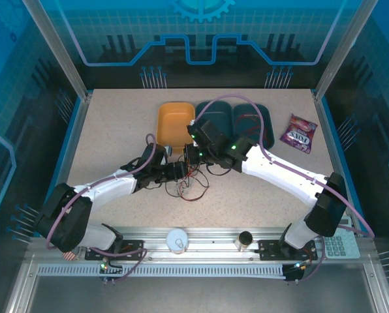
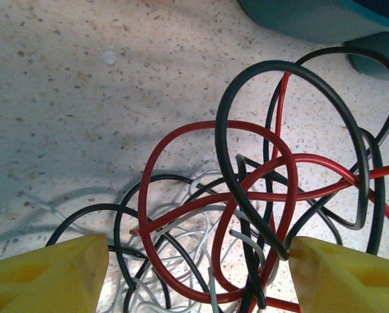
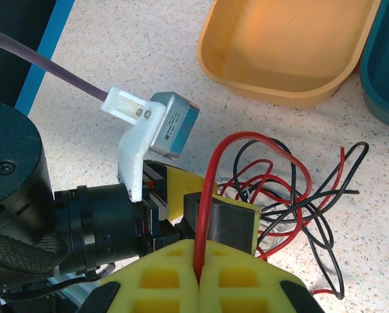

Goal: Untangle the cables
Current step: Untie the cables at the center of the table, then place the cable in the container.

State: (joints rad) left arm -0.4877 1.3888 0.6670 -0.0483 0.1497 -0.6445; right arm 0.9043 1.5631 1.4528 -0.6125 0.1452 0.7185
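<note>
Left claw [image 1: 181, 171] and right claw [image 1: 193, 155] close together over the middle of the table [image 1: 109, 137], the right one clearly higher. On the near side of both claws, the cables [image 1: 193, 188]: a loose tangle of red and dark loops spread on the tabletop. Just beyond the right claw, an orange tray [image 1: 173, 124]. Right of that tray, partly under the right arm, two dark trays [image 1: 252, 124] side by side. Well off to the claws' right, a purple snack bag [image 1: 299, 132].
</note>
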